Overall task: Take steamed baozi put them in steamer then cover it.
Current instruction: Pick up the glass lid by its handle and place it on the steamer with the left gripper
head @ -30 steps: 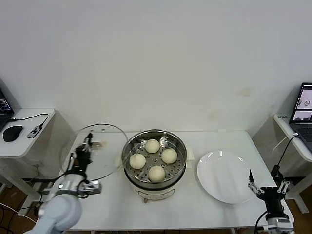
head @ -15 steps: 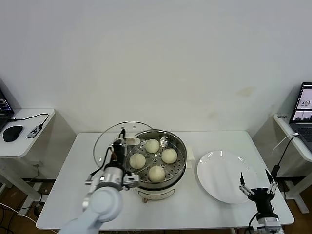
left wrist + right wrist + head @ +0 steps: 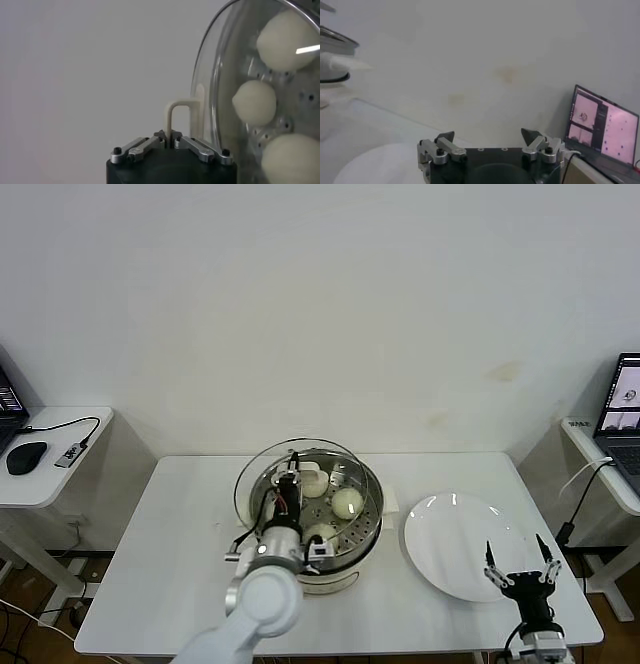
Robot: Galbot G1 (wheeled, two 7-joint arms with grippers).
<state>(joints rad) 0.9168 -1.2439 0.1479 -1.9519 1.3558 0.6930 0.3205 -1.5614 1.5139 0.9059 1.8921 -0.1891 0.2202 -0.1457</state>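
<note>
Head view, with both wrist views. The steamer [image 3: 322, 514] is shown at the centre of the frame on the white table [image 3: 180, 534], and all the steamed baozi [image 3: 346, 503] that can be made out lie on its perforated tray; three are seen plainly through the glass in the left wrist view [image 3: 254, 102], the fourth being hidden behind the arm in the head view. The white plate [image 3: 462, 546], at the lower right of the frame, carries no bun. The loading step is therefore judged complete. The cover [image 3: 300, 484] is held above the steamer, slightly left of centre over it, and tilted rather than seated; its rim has not yet been lowered onto the pot. The left gripper [image 3: 168, 141] is clamped on the cream-white bar handle [image 3: 178, 117] of the cover, the fingers closed about it. The right gripper [image 3: 517, 569] is parked at the lower right, just beside the near edge of the plate, its fingers spread apart and holding nothing. What remains, by this judgement, is the centring and levelling of the cover, its lowering onto the steamer, and its release
</note>
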